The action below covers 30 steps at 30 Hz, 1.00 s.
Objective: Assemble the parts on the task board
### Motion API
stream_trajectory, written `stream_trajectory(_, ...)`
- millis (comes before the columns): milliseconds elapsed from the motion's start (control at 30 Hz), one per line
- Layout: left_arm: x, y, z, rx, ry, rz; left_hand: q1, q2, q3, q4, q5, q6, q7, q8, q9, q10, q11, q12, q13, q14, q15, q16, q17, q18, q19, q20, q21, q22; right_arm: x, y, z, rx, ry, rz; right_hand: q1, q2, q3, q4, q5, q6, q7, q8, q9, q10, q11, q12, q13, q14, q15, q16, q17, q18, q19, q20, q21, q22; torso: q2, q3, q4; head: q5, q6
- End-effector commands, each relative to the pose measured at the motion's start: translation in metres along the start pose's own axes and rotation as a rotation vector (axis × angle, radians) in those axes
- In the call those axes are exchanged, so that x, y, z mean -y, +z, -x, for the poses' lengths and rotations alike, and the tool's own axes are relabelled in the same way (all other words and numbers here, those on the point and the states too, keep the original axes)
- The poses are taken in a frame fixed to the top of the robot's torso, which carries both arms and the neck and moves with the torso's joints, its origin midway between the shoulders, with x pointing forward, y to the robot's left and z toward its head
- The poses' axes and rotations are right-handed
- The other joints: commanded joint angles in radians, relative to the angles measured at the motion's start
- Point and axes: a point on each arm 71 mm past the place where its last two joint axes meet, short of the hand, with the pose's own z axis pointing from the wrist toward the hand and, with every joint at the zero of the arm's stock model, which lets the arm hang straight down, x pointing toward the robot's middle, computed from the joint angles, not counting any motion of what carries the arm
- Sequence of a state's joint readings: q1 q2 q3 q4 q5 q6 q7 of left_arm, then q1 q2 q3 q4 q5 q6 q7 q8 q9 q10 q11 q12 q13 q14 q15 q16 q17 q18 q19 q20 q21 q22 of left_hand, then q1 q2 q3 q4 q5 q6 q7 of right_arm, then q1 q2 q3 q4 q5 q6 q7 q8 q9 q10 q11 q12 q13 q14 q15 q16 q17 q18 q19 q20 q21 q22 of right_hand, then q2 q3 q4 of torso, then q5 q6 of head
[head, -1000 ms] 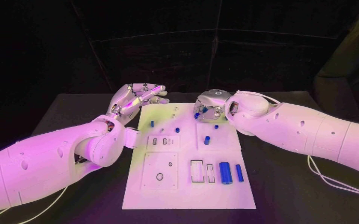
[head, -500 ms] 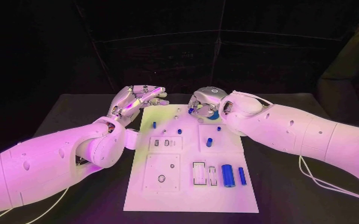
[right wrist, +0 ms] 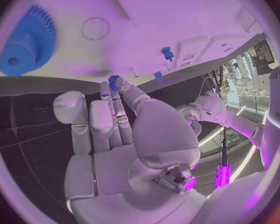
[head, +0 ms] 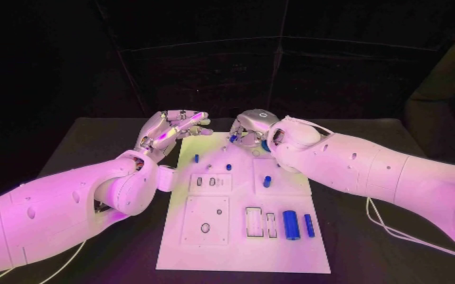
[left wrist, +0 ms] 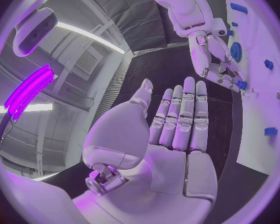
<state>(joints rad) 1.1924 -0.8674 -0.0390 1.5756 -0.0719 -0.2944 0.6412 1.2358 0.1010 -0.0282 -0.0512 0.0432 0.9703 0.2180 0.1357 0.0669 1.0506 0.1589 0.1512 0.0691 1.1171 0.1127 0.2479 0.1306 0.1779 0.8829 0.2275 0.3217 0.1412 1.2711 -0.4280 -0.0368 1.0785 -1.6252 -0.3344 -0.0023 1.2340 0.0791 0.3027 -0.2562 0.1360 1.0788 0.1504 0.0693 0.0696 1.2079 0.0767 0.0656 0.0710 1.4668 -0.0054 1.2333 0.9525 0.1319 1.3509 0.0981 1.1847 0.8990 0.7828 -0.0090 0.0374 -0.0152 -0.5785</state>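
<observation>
The white task board lies in the middle of the table. My right hand hovers over its far edge and pinches a small blue part at its fingertips; the left wrist view shows that hand with the part. A large blue gear lies on the board close to it. My left hand is at the board's far left corner, fingers straight and apart, holding nothing.
Blue pegs stand on the board at the far left, beside it and mid-right. A thick blue cylinder and a thinner one lie near the right edge. Slots and a recessed plate take up the near half.
My right hand has moved left along the board's far edge, still with the small blue part. The left hand has hardly moved. The camera has shifted slightly.
</observation>
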Motion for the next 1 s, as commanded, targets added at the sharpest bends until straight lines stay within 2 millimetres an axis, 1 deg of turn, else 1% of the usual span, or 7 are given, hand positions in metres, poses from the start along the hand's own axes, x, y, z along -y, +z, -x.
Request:
stream_trajectory(33,0.0014,0.0005,-0.0011,-0.01,-0.011,-0.006,0.003,0.01,-0.001,-0.006,0.005,0.005,0.003,-0.005,-0.001,0.0,0.004,-0.004,-0.002,0.007,0.001,0.001,0.001,0.006,0.007,0.001,0.005,0.0,0.0003,0.0014,0.0043,0.039,-0.001,-0.014,-0.007,-0.002,0.0,0.004,-0.005,0.003,0.002,0.002,0.001,-0.001,0.004,-0.001,-0.001,0.016,-0.003,0.005,-0.001,-0.013,-0.004,-0.003,0.004,0.0,0.008,-0.0028,0.0033,0.0,0.001)
stream_trajectory(167,0.0015,0.0006,-0.0007,-0.01,-0.01,-0.006,0.003,0.01,-0.001,-0.006,0.005,0.005,0.003,-0.005,-0.001,0.0,0.004,-0.004,-0.002,0.007,0.001,0.001,0.001,0.006,0.007,0.001,0.005,0.0,-0.0012,0.0018,0.0055,0.055,-0.003,-0.013,-0.008,-0.003,0.002,0.005,-0.005,0.002,0.003,0.001,0.001,-0.002,0.004,-0.001,-0.001,0.016,-0.003,0.006,0.0,-0.013,-0.004,-0.002,0.005,0.001,0.01,-0.0036,0.0039,0.0,0.002)
stream_trajectory(467,0.0013,0.0007,0.0006,-0.009,-0.009,-0.003,0.004,0.011,0.0,-0.008,0.005,0.005,0.002,-0.006,-0.001,0.001,0.004,-0.005,-0.002,0.007,0.001,0.001,0.002,0.006,0.007,0.001,0.005,0.0,-0.0026,0.0013,0.0067,0.066,-0.009,-0.009,-0.007,-0.003,0.004,0.005,-0.004,0.002,0.002,0.001,0.001,-0.002,0.004,-0.001,-0.001,0.016,-0.003,0.007,0.0,-0.013,-0.004,-0.002,0.005,0.001,0.01,-0.0026,0.0036,0.002,-0.002)
stream_trajectory(767,0.0009,0.0008,0.0023,-0.006,-0.007,-0.002,0.005,0.012,0.0,-0.009,0.005,0.006,0.002,-0.006,-0.001,0.002,0.004,-0.006,-0.002,0.007,0.001,0.001,0.002,0.006,0.008,0.001,0.005,0.0,-0.0002,-0.0017,0.008,0.071,-0.012,-0.012,-0.006,-0.003,0.006,0.005,-0.003,0.002,0.002,0.0,0.001,-0.002,0.004,-0.001,-0.001,0.016,-0.003,0.008,0.001,-0.013,-0.004,-0.002,0.006,0.002,0.01,-0.0019,0.0026,0.005,-0.003)
stream_trajectory(1000,0.0006,0.001,0.0034,-0.005,-0.006,0.0,0.005,0.012,0.0,-0.009,0.005,0.006,0.002,-0.006,-0.001,0.002,0.004,-0.006,-0.002,0.007,0.001,0.001,0.002,0.006,0.008,0.001,0.005,0.0,-0.0004,-0.0031,0.0095,0.086,-0.015,-0.011,-0.004,-0.004,0.009,0.005,-0.002,0.003,0.002,0.001,0.001,-0.001,0.004,-0.001,-0.001,0.015,-0.003,0.008,0.0,-0.013,-0.005,-0.002,0.007,0.003,0.01,-0.0015,0.0041,0.005,-0.003)
